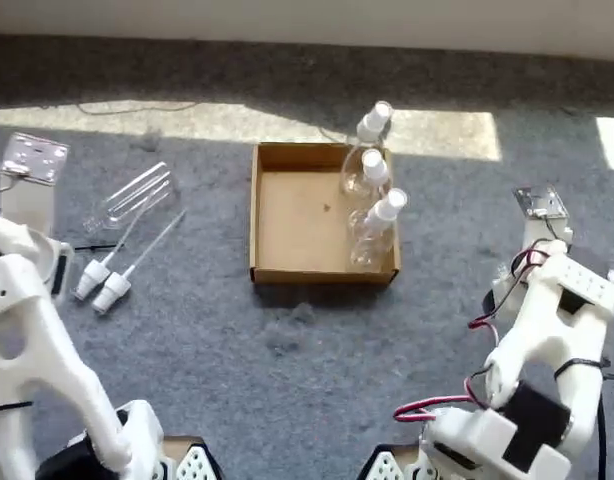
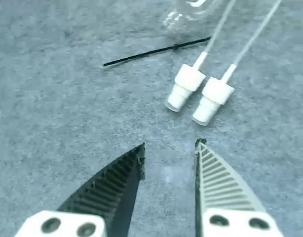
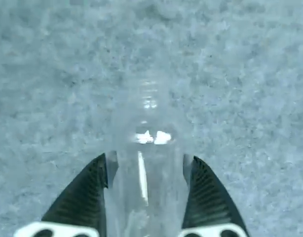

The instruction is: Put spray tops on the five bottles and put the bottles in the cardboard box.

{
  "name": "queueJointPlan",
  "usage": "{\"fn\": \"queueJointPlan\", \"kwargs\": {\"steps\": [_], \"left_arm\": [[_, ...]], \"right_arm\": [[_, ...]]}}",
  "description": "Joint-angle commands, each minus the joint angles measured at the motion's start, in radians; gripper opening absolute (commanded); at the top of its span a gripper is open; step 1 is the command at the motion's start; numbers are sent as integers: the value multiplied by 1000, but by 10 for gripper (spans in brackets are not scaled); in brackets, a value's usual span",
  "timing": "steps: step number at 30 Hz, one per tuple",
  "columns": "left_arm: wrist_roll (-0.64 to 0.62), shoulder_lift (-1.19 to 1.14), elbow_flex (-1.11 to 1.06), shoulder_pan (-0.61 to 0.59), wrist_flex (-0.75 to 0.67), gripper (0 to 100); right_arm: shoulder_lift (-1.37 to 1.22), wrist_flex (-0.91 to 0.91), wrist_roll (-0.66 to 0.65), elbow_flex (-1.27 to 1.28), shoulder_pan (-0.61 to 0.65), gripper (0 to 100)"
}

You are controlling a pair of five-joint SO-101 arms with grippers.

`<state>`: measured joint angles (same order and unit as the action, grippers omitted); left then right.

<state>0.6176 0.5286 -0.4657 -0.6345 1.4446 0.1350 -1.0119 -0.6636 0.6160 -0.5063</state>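
Observation:
Held over the grey carpet, my right gripper (image 3: 146, 160) is shut on a clear bottle (image 3: 149, 128); its threaded neck bears no top. My left gripper (image 2: 170, 148) hangs open just short of two white spray tops (image 2: 183, 89) (image 2: 210, 101) that lie side by side with their long tubes. Another clear bottle (image 1: 132, 195) without a top lies beyond them on the left. The cardboard box (image 1: 287, 215) sits mid-floor. Three bottles with spray tops (image 1: 367, 170) stand along its right wall.
A black cable tie (image 2: 156, 51) lies on the carpet beside the spray tops. The camera boards on my grippers show at the far left and right. The arm bases and red wires (image 1: 437, 405) crowd the near edge.

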Motion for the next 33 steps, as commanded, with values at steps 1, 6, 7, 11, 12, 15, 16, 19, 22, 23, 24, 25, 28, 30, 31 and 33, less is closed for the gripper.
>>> {"fn": "queueJointPlan", "kwargs": {"steps": [1, 6, 7, 11, 12, 15, 16, 19, 22, 23, 24, 25, 28, 30, 31, 33], "left_arm": [[0, 77, -102, 108, -3, 165], [-224, 189, -242, 262, -100, 165], [-253, 223, -271, 285, -117, 165], [-330, 367, -433, 371, -195, 165], [-341, 401, -479, 389, -216, 165], [-354, 493, -602, 423, -278, 165], [-354, 521, -631, 423, -290, 165], [-350, 582, -676, 421, -304, 165], [-350, 615, -679, 421, -304, 165], [-350, 616, -679, 421, -304, 165], [-350, 616, -680, 421, -304, 165], [-350, 616, -682, 421, -304, 165], [-350, 616, -682, 421, -304, 165], [-350, 616, -682, 421, -304, 165], [-350, 616, -682, 421, -304, 165], [-350, 616, -682, 421, -304, 165]], "right_arm": [[-76, 33, 40, -88, 5, 5], [-148, 38, 37, -110, 30, 7], [-157, 38, 37, -110, 33, 8], [-188, 38, 37, -110, 35, 76], [-194, 38, 37, -110, 33, 103], [-209, 38, 35, -110, 28, 165], [-211, 38, 35, -110, 31, 175], [-202, 24, 40, -116, 33, 180], [-173, -51, 41, -131, 33, 181], [-163, -77, 41, -157, 42, 182], [-157, -102, 41, -186, 53, 182], [-154, -128, 43, -214, 61, 182], [-165, -219, 61, -320, 85, 182], [-185, -263, 77, -384, 96, 187], [-200, -274, 80, -412, 101, 202], [-232, -280, 84, -453, 104, 241]]}}
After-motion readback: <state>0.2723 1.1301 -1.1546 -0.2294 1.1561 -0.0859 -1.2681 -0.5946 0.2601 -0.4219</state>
